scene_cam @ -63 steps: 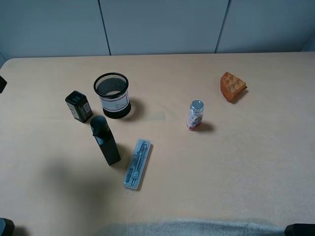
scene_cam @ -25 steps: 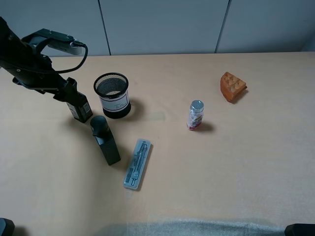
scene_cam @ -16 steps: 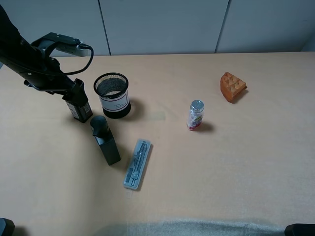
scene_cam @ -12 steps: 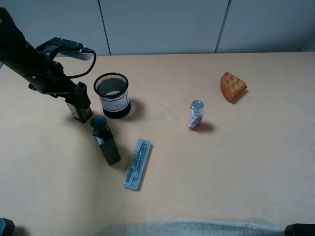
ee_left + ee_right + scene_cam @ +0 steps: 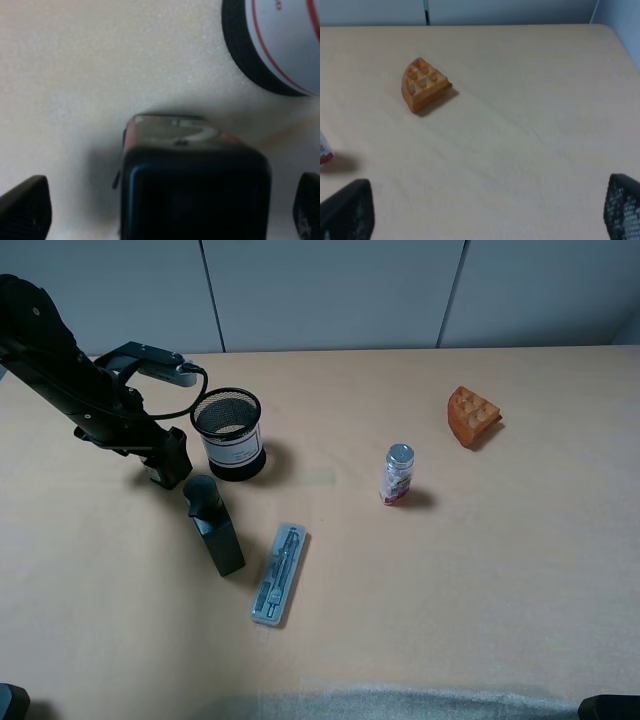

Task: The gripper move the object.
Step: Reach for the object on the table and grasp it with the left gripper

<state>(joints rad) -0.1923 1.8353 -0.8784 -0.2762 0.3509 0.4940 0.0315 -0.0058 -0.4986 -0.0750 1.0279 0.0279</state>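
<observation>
The object, a small black boxy container (image 5: 195, 175), stands on the tan table just left of the mesh cup (image 5: 228, 434). In the exterior high view my left gripper (image 5: 170, 458) is down over it and hides most of it; only its lower edge (image 5: 159, 477) shows. In the left wrist view the left gripper (image 5: 165, 210) is open, with one dark fingertip (image 5: 25, 210) on each side of the container and a gap to it on both sides. The right gripper (image 5: 482, 212) is open and empty over bare table; it does not show in the exterior high view.
The mesh cup's base (image 5: 272, 45) is close beside the container. A taller black bottle (image 5: 214, 525) stands just in front of it, with a clear pen case (image 5: 280, 573) beyond. A small can (image 5: 398, 475) stands mid-table. An orange wedge (image 5: 472, 417) lies far right, also in the right wrist view (image 5: 423, 84).
The left arm came in from the upper left and moved right and down until its open gripper straddles the container. The container and other objects have not moved.
</observation>
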